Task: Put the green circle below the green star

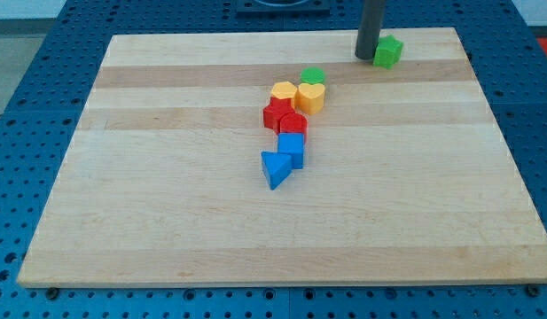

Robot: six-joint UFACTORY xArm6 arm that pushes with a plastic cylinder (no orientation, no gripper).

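Observation:
The green star (388, 51) lies near the top right of the wooden board (167, 221). My tip (367, 57) rests on the board just left of the star, touching or almost touching it. The green circle (313, 76) sits left of and lower than the star, at the top of a cluster of blocks near the board's middle. It touches a yellow block (310, 97) just below it.
The cluster runs down from the green circle: an orange-yellow block (283, 90), the yellow block, a red star-like block (276, 113), a red block (293, 125), a blue cube (292, 148) and a blue triangle (274, 168). Blue pegboard surrounds the board.

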